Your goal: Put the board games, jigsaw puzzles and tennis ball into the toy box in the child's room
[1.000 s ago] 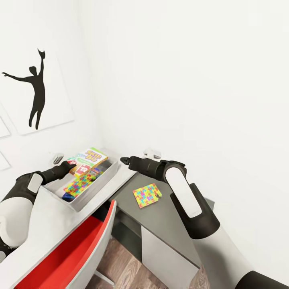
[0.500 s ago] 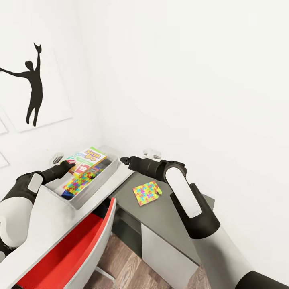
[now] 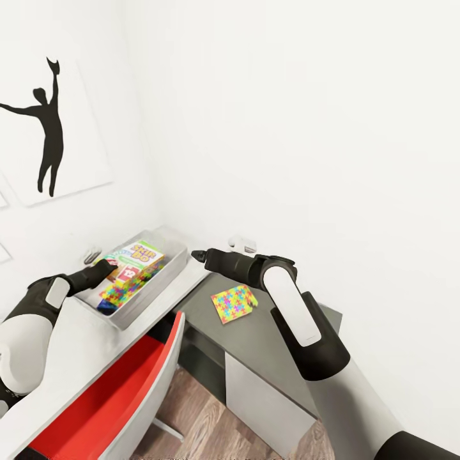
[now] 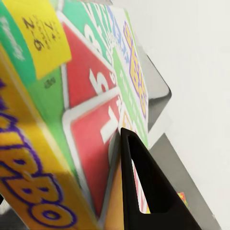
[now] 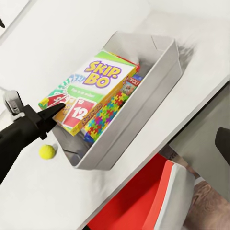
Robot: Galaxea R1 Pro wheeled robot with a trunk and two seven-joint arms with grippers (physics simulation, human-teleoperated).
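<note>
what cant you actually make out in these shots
- Games under the SKIP-BO box in the toy box: covered, right wrist view; only edges of a jigsaw puzzle and a blue box show.
- Left tool: whether it grips the SKIP-BO box; left wrist view has the box against one finger, the other cut off.
- Right tool: end-on in head view, state unclear.

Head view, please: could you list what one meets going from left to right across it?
Silhouette poster → left gripper → SKIP-BO game in the toy box → right gripper → loose jigsaw puzzle on the dark grey cabinet.
</note>
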